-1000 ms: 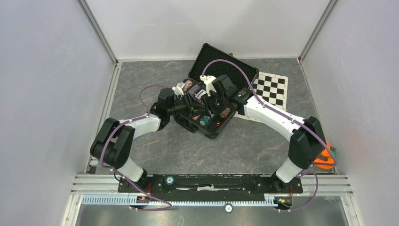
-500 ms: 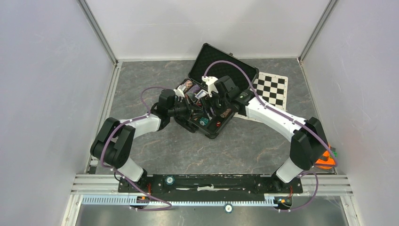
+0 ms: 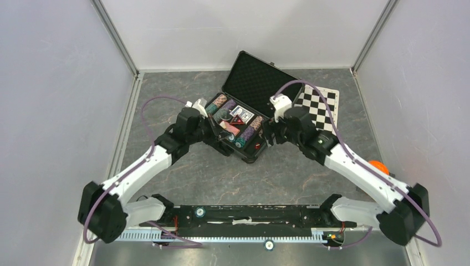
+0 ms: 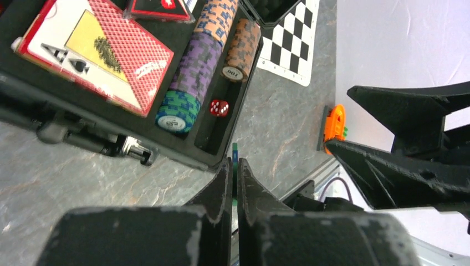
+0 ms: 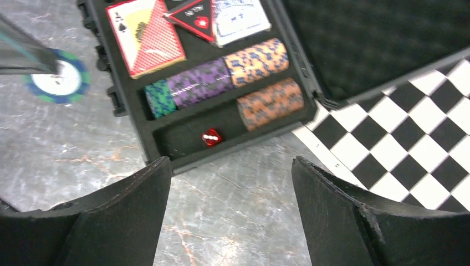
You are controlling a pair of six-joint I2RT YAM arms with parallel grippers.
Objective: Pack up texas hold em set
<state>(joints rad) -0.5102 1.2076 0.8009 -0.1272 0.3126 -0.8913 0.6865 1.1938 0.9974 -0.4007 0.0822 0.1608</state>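
Observation:
The black case (image 3: 255, 151) lies open, its foam lid (image 3: 258, 83) tilted back. Inside it are a red card deck (image 4: 94, 52), a blue deck (image 5: 238, 16), rows of teal, purple and orange chips (image 5: 194, 86) and a red die (image 5: 211, 137). My left gripper (image 4: 234, 163) is shut on a teal chip (image 5: 57, 79), held edge-up over the table just off the case's near-left corner. My right gripper (image 5: 230, 166) stands open and empty above the table, just off the case's near-right side.
A black-and-white chequered mat (image 3: 318, 105) lies right of the case, partly under it. An orange piece (image 3: 378, 166) sits by the right wall. Grey walls close in on the left, right and back.
Both arms have drawn back from over the case toward its near sides. The left gripper has shut on the teal chip. The right gripper has opened wide.

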